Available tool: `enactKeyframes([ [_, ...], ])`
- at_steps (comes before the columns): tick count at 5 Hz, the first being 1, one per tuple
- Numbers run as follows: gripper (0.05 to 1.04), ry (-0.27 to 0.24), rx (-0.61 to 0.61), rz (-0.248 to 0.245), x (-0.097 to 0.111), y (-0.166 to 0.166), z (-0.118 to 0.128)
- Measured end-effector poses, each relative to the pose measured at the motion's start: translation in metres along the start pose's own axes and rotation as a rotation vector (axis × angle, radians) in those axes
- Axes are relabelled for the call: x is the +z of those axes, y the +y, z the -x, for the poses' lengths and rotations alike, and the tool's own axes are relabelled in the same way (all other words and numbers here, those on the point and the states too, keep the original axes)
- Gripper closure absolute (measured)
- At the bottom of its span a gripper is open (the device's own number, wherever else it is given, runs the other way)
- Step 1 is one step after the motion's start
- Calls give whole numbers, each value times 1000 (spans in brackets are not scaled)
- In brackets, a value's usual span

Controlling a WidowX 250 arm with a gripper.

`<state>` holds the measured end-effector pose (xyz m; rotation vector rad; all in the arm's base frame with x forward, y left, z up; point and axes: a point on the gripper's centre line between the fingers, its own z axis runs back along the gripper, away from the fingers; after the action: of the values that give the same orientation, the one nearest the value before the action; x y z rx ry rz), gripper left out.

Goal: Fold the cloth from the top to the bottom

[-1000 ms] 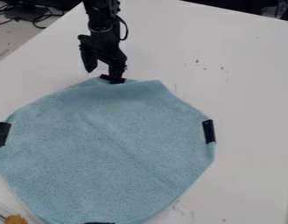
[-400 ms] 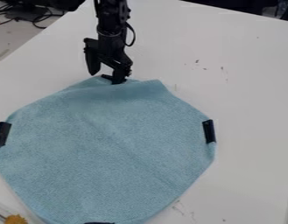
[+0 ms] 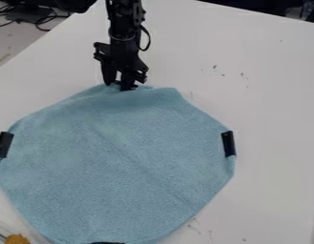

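Observation:
The black gripper (image 3: 117, 86) hangs down at the top edge of the light blue cloth (image 3: 120, 152). It is open, with a narrow gap between its fingers. Their tips meet the cloth's top edge beside a dark strip there, which they partly hide. Spread almost flat, the cloth has bent-in edges at the top. Similar black strips sit on its left edge (image 3: 3, 144), right edge (image 3: 228, 143) and bottom edge (image 3: 107, 243).
The white table (image 3: 267, 95) extends to the right of the cloth and behind it. In the bottom left corner is a clear container holding a yellow-orange item (image 3: 17, 239). Cables (image 3: 38, 16) lie beyond the table at the upper left.
The gripper has shifted slightly right, and its left finger has moved in toward the right one, narrowing the gap at the cloth's top edge. The cloth has hardly moved.

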<state>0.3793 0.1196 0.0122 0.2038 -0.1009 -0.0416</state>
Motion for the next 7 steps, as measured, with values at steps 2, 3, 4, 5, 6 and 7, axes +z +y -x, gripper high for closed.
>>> enactKeyframes([
  [2, 922, -11, 4, 37, -1, -6, -1],
  [3, 992, -21, -5, 35, -1, -6, -2],
  [4, 1009, -65, -37, 9, 3, 0, -10],
  [5, 1012, -190, -7, -47, 45, 12, -22],
  [6, 1012, -249, 49, -86, 73, 11, -5],
  [7, 1014, -268, 110, -78, 100, -2, 22],
])
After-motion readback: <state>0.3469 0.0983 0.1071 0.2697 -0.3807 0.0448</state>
